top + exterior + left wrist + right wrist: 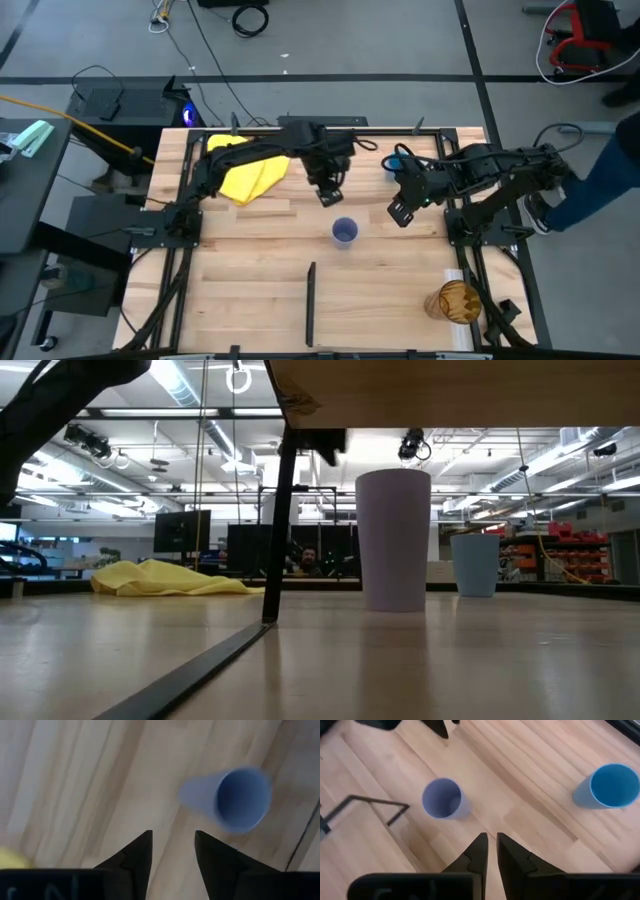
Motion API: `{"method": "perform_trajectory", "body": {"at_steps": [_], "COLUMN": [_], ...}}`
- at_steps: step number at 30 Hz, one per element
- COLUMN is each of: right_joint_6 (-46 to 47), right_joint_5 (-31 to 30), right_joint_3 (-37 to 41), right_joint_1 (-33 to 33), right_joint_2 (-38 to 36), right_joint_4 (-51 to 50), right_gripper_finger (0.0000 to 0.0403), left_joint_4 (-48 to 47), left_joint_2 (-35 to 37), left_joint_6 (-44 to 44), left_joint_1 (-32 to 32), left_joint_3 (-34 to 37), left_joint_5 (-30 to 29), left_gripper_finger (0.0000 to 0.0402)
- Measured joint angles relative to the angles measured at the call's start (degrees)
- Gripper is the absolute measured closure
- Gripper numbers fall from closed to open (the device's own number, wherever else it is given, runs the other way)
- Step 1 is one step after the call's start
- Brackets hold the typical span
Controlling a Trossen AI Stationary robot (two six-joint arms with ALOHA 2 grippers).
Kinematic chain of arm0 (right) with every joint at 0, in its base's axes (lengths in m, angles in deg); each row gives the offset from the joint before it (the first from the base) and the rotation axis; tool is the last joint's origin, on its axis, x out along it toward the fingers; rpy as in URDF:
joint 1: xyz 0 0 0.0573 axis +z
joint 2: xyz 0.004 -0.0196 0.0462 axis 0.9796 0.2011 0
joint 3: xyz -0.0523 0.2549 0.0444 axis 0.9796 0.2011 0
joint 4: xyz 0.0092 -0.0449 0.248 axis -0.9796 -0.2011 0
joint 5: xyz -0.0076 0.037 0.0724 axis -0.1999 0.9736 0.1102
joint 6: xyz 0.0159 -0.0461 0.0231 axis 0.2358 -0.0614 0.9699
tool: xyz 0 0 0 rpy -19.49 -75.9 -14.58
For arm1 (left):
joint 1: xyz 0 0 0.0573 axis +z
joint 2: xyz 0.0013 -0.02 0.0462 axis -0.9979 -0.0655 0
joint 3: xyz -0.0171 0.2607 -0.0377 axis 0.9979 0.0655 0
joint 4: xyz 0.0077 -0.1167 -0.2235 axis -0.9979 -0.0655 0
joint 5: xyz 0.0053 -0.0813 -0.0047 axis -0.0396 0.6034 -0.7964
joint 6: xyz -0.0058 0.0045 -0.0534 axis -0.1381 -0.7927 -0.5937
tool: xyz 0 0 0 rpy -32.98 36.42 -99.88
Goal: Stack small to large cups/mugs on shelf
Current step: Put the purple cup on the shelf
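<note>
The lavender cup (344, 232) stands upright and open-mouthed near the middle of the desk (250, 290), with nothing touching it. The small blue cup (391, 163) stands farther back, beside the right arm, and the amber tumbler (452, 299) stands at the front right corner by the shelf frame. The left claw (328, 193) hangs above the desk just behind the lavender cup, its fingers a modest gap apart and empty. The right claw (401, 212) hovers to that cup's right, fingers nearly together, holding nothing. A yellow cloth (248, 175) lies crumpled at the back left.

These look like thin, light plastic cups: smooth, a little slippery, and prone to flex or tip if squeezed hard. A hold over the rim, one finger inside and one outside the wall, seems safest
</note>
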Motion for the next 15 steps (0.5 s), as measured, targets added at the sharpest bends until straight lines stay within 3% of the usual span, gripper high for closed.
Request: {"method": "perform_trajectory", "body": {"at_steps": [3,15], "right_joint_6": [-2.07,-8.0], "right_joint_5": [0.0,0.09], "right_joint_3": [0.0,0.0], "right_joint_1": [-1.44,-6.91], "right_joint_2": [0.0,0.02], "right_joint_4": [2.41,7.77], "right_gripper_finger": [0.0355,0.0328], "left_joint_4": [-7.43,-6.53], "left_joint_2": [1.39,6.18], "left_joint_6": [0.62,3.17], "left_joint_1": [0.99,1.0], "left_joint_3": [0.09,2.32], "left_joint_5": [-2.07,-7.93], "left_gripper_finger": [0.025,0.025]}}
